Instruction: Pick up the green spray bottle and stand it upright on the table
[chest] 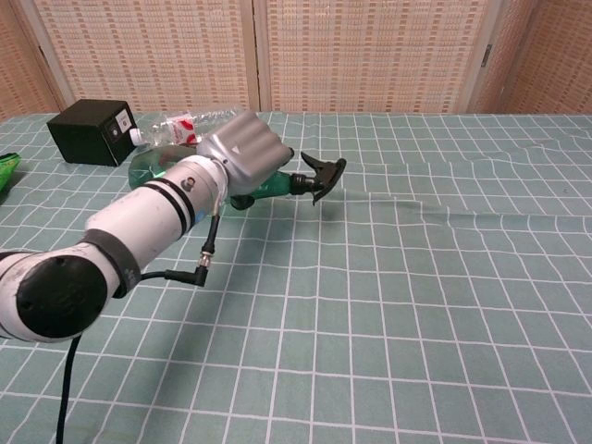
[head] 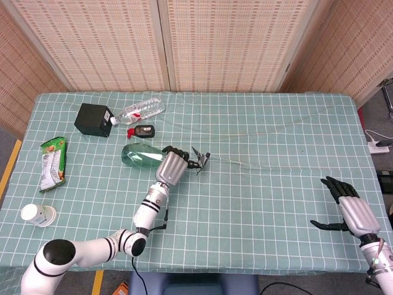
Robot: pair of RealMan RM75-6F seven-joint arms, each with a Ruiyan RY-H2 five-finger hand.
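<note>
Checked green cloth covers the counter (head: 258, 184). Nearest, the right hand (head: 347, 206) rests idle, fingers apart. Farther in, the left hand (chest: 242, 157) clamps the spray bottle (head: 140, 155) near its neck, nozzle raised off the cloth. Lifting seems underway; next comes tilting it upright, base down.

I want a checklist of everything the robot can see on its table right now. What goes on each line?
Surface: table under a green checked cloth, slightly wrinkled.
Job's things: green spray bottle lying sideways, nozzle end raised off the cloth, not upright yet.
Clutter: black box, clear water bottle on its side, small black device, snack packet, white cup.
Hands: left hand grips the spray bottle near its neck; right hand holds nothing, fingers apart.
Cables: black cable along the left arm.
Surroundings: woven screen panels behind the table.
</note>
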